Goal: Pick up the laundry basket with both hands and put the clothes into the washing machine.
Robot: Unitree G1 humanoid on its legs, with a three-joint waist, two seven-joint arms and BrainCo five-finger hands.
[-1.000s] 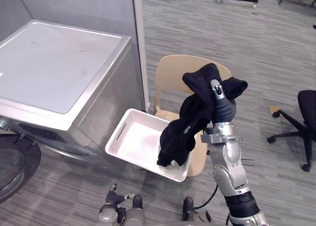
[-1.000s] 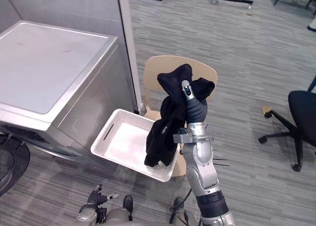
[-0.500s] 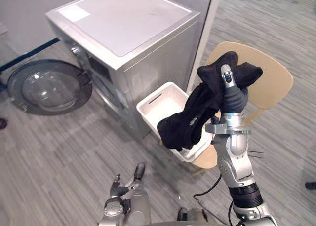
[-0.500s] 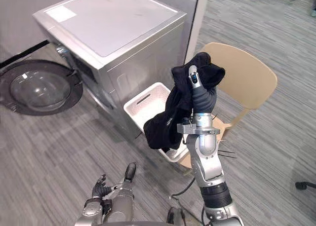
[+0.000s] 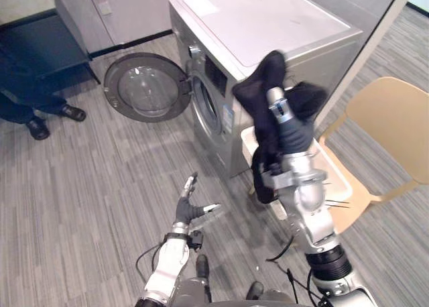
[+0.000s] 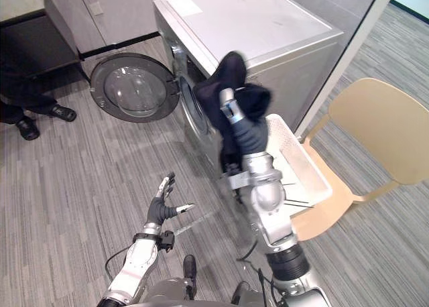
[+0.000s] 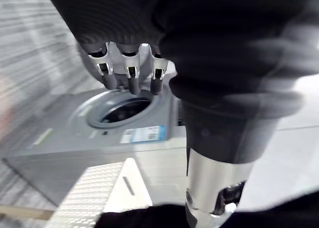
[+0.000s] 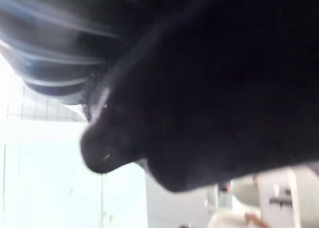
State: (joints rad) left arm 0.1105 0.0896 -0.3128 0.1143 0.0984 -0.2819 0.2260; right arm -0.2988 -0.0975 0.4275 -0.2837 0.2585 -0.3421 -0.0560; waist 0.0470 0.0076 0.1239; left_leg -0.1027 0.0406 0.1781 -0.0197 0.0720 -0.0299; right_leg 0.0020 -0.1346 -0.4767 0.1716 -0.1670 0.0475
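Camera has swung onto the washing machine [image 5: 268, 25], door [image 5: 144, 86] open; right hand [image 5: 289, 129] raised, likely so the draped black garment [image 5: 265, 79] hangs free, grasp cannot be told. Right eye view: left hand [image 6: 163, 206] low, spread, empty; basket [image 6: 295, 153] parked on chair [image 6: 382, 126]. Left wrist view: drum opening [image 7: 119, 113] ahead. Right wrist view: garment against the hand

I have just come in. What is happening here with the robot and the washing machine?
The robot's right hand holds a black garment up in front of the washing machine, whose round door stands open. The white laundry basket sits on the tan chair beside the machine. The left hand hangs low over the floor, fingers open, holding nothing. The garment is not yet inside.
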